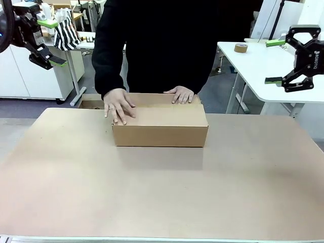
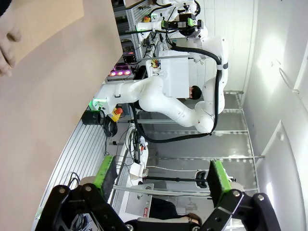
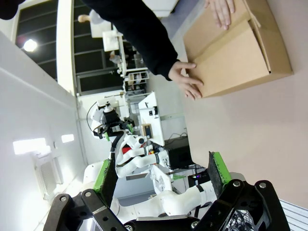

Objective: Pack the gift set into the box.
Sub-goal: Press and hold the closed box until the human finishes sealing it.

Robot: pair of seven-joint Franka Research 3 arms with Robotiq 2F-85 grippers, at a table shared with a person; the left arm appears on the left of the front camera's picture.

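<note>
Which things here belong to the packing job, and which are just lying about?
Job in hand:
- the box, flaps down
- the person's hands, resting on its top
- left robot hand and right robot hand, both open, raised above the table

Lying about:
- tape roll on the white side table
- striped bag, back left
</note>
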